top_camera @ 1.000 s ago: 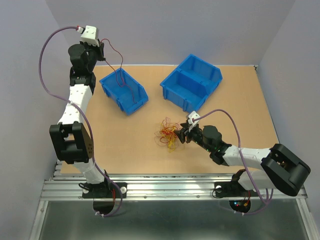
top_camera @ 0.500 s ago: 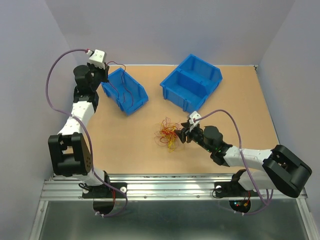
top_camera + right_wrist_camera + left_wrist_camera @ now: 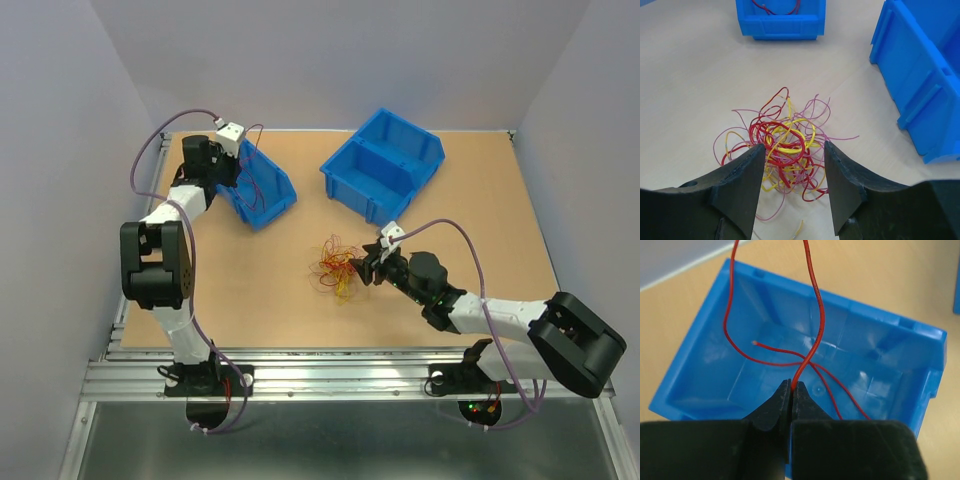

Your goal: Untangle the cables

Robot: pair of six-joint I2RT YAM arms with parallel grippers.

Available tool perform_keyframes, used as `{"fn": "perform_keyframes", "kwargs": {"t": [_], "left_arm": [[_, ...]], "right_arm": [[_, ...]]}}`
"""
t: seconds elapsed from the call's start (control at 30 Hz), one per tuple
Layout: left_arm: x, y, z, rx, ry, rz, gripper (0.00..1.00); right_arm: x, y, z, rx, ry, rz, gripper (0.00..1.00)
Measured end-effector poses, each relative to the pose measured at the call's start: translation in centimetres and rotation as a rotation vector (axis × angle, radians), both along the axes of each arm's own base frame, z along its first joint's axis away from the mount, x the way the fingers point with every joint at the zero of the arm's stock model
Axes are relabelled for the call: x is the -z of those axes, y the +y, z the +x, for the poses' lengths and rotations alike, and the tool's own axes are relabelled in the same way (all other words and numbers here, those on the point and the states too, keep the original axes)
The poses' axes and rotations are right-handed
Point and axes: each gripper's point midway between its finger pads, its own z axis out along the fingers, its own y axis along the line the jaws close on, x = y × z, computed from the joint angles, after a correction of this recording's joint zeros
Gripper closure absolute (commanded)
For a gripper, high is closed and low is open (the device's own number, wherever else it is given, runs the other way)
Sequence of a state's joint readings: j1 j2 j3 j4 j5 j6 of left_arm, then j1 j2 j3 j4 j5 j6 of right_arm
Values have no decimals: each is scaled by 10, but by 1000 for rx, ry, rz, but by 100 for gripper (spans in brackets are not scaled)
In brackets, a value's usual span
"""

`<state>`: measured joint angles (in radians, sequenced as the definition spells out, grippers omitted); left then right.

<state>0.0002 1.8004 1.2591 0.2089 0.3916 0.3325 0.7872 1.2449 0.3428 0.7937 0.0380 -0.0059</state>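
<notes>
The cables (image 3: 335, 265) lie as a palm-sized tangle of red, yellow and pink wires (image 3: 787, 145) on the table's middle. My right gripper (image 3: 372, 262) stands open just at their near right side, its jaws (image 3: 795, 150) hovering well above the table. My left gripper (image 3: 238, 165) hangs over the small blue bin (image 3: 268, 195), shut on a single red cable (image 3: 817, 315). In the left wrist view that cable rises from the closed fingertips (image 3: 791, 386), and its loose end curls down inside the bin (image 3: 890, 385).
A larger blue bin with two compartments (image 3: 385, 170) stands at the back, right of the small one, and its wall (image 3: 920, 75) shows close on the right gripper's right. Grey walls close the table on three sides.
The left arm has swung down and to the right, lowering the red cable from high above the table's left edge into the small bin. The right arm has stayed still.
</notes>
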Motion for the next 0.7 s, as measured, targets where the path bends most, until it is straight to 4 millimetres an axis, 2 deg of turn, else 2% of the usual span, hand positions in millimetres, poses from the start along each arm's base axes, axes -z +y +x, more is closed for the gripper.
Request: {"fn": "perform_keyframes", "kwargs": {"t": [0.1, 0.17, 0.27, 0.47, 0.7], "left_arm": [[7, 1, -6, 4, 32, 10, 100], [3, 2, -10, 7, 20, 25, 100], [-5, 0, -28, 11, -1, 66, 100], [-24, -4, -49, 18, -57, 130, 100], [-33, 7, -85, 5, -134, 196, 100]], "right_arm": [[0, 0, 0, 1, 0, 2, 44], [0, 0, 0, 2, 1, 3, 44], [0, 0, 0, 3, 1, 3, 44], [0, 0, 0, 4, 1, 2, 44], [3, 0, 0, 3, 7, -3, 44]]}}
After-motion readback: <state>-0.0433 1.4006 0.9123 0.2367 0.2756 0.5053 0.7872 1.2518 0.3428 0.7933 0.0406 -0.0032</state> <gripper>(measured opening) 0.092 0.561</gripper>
